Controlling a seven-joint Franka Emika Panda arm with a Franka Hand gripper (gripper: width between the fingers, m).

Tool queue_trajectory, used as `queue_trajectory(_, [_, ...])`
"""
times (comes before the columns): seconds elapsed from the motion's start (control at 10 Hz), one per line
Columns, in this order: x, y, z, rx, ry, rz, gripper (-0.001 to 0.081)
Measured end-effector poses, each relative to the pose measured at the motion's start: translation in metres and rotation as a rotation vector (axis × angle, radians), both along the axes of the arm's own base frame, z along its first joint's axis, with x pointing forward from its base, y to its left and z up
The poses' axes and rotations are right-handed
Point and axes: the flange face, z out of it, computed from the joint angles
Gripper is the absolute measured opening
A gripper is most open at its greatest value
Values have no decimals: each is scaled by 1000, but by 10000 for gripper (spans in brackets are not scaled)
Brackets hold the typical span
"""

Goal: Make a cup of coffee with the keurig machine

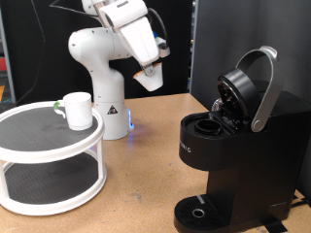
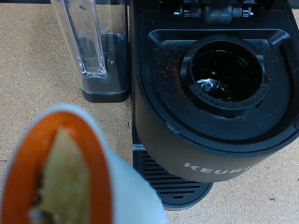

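The black keurig machine (image 1: 233,146) stands at the exterior view's right with its silver-handled lid (image 1: 255,85) raised and its pod chamber (image 1: 207,126) open and empty. The wrist view looks down into that chamber (image 2: 224,79). My gripper (image 1: 149,78) hangs in the air to the exterior view's left of the machine, above the table, shut on a small white pod (image 1: 149,82). The pod (image 2: 65,173) fills the near corner of the wrist view, with an orange rim and a tan top. The white cup (image 1: 78,110) stands on a round white stand (image 1: 49,155) at the exterior view's left.
The machine's clear water tank (image 2: 93,47) stands beside the chamber. The round drip tray (image 1: 199,212) sits at the machine's base with nothing on it. The robot's white base (image 1: 102,107) is behind the stand. The stand has two tiers.
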Motion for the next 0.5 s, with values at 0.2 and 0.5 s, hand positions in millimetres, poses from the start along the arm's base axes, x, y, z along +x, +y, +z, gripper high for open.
queue_trajectory(0.2, [-2, 0, -3, 1, 12, 12, 95])
queue_trajectory(0.5, [11, 20, -9, -12, 38, 1, 95])
